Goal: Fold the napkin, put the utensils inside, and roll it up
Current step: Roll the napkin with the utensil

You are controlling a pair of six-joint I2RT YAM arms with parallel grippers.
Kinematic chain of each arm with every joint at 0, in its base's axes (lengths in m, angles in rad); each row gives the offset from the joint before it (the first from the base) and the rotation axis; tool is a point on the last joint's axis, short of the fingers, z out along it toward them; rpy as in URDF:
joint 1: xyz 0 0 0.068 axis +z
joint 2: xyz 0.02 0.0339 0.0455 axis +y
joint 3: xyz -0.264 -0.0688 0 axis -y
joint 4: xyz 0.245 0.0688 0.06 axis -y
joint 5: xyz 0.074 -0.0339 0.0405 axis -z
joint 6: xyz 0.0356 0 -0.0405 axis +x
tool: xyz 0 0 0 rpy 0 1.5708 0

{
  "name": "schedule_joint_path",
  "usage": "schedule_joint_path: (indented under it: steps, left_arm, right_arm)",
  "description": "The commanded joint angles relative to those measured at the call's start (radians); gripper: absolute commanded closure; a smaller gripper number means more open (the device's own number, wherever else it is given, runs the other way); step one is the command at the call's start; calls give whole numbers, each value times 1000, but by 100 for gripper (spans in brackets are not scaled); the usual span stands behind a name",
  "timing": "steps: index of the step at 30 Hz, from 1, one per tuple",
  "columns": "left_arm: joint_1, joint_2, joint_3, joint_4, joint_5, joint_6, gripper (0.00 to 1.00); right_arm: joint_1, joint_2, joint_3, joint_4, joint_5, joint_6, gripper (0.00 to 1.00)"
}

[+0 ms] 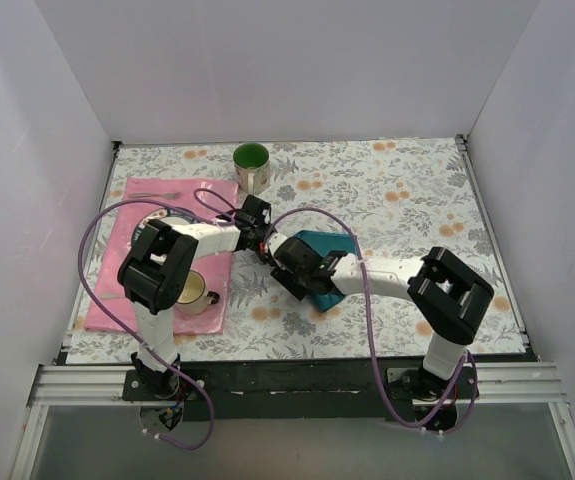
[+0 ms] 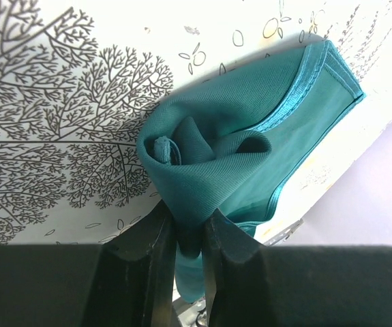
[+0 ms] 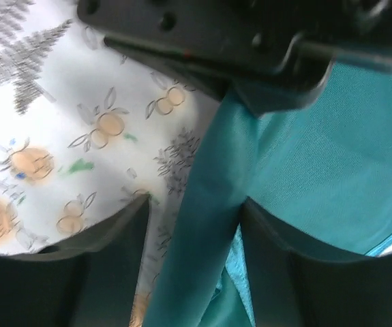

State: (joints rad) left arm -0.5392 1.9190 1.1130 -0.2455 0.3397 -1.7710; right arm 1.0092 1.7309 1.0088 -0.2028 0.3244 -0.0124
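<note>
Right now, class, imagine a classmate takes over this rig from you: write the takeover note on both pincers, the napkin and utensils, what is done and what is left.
Left pincer: shut on a bunched fold of the napkin.
Right pincer: open, with a strip of napkin running between its jaws, not gripped.
Napkin: in the middle of the table, crumpled, one end curled, no neat fold.
Utensils: none visible in the napkin; I cannot make them out clearly elsewhere.
Done: nothing finished.
Left: fold the napkin flat, lay the utensils inside, roll it up.
</note>
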Motion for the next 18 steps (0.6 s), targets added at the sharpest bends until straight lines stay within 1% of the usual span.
schedule_joint_path:
  steps: [1,2,3,4,5,8,10,11,13,14,15,16,17,18]
  left_arm:
    - [-4,26,-36,-57,-4,-1,93]
    - [-2,28,-36,-57,-2,7,93]
    - [-4,26,-36,-58,-5,8,93]
    - [-4,26,-36,-58,-8,11,93]
    - [-4,28,-36,-58,-11,15,92]
    - [-4,29,-35,-61,-8,22,90]
    - [-4,18,-30,-66,-18,35,88]
    - [-4,14,-27,-70,-33,39,86]
    - [-2,3,-21,-78,-45,54,83]
    - [-2,3,-18,-83,-54,59,81]
    - [-1,2,-9,-86,-54,65,74]
    - [-1,0,-5,-89,-59,74,70]
    - [-2,-6,-2,-90,-68,79,66]
    - [-1,-11,5,-90,-71,87,56]
  right_arm:
    - [0,55,40,-9,68,-15,42]
    - [-1,61,45,-18,68,-17,44]
    - [0,67,50,-26,80,-18,49]
    - [-1,70,65,-29,81,-21,52]
    - [-1,76,76,-41,70,-23,58]
    - [-12,99,97,-70,33,-34,70]
    - [-38,98,88,-64,-42,-34,75]
    - [-49,98,85,-64,-111,-31,79]
    - [-92,96,82,-63,-178,-24,83]
    - [-124,93,76,-63,-265,-23,85]
    - [-141,98,80,-66,-312,-23,87]
    - [-156,101,86,-84,-358,-21,88]
    - [-187,107,100,-90,-449,-21,90]
    - [-205,116,105,-93,-497,-15,90]
